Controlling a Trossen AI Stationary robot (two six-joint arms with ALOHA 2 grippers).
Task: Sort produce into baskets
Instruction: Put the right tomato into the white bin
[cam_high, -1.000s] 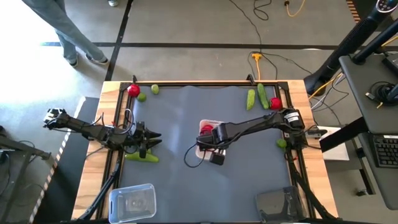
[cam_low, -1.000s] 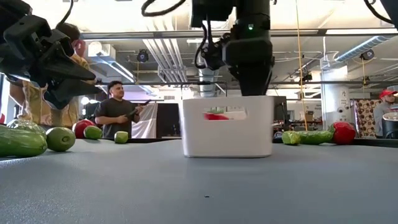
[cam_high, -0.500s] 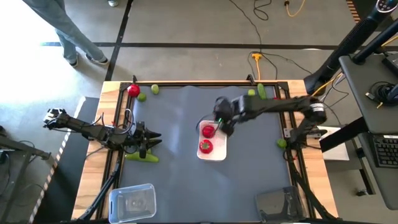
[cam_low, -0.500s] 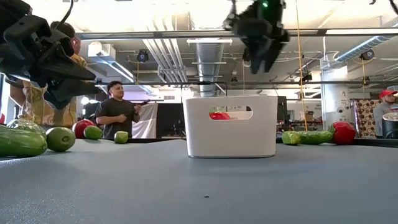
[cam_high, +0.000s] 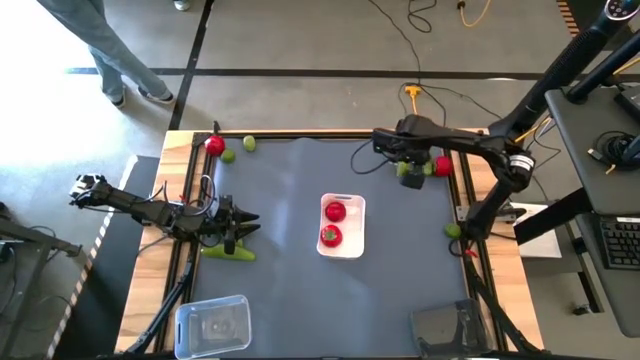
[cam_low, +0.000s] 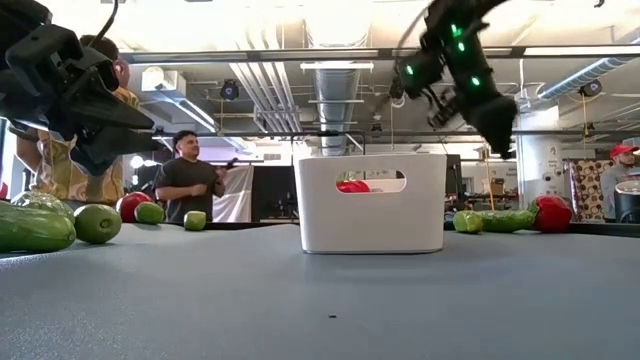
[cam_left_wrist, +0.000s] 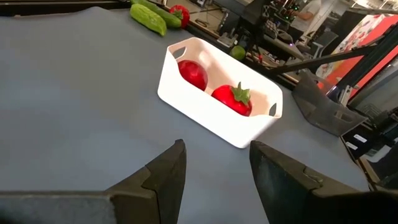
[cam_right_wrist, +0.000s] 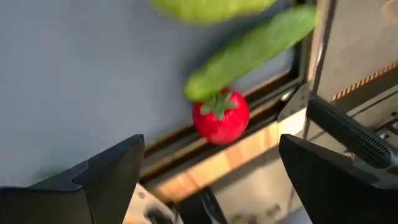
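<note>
Three trays are spread over the grey bench (cam_high: 290, 200), and produce is scattered around them. At the far left corner, a tomato (cam_high: 214, 144) and two limes (cam_high: 229, 155) are seen close together by the edge. Nearer the left side, the left pincer (cam_high: 243, 224) is held low over the mat, its fingers partly open and nothing gripped; a cucumber (cam_high: 228, 252) and a lime lie just beside it, under the arm. The clear tray (cam_high: 213, 325) is placed at the near left corner. In the middle, the white tray (cam_high: 341, 226) is found with two tomatoes (cam_high: 335, 211) inside it, one behind the other. No object is seen between this tray and the left pincer. Toward the far right, the right pincer (cam_high: 411, 170) is held above the bench with fingers spread wide and nothing between them; directly beneath it lie two cucumbers (cam_right_wrist: 249, 53) and a stemmed tomato (cam_right_wrist: 221, 116) touching the tip of one cucumber, close against the bench's raised edge. A further lime (cam_high: 452, 231) rests at the right edge, partly hidden behind the arm. The dark tray (cam_high: 445, 328) is set at the near right corner.
</note>
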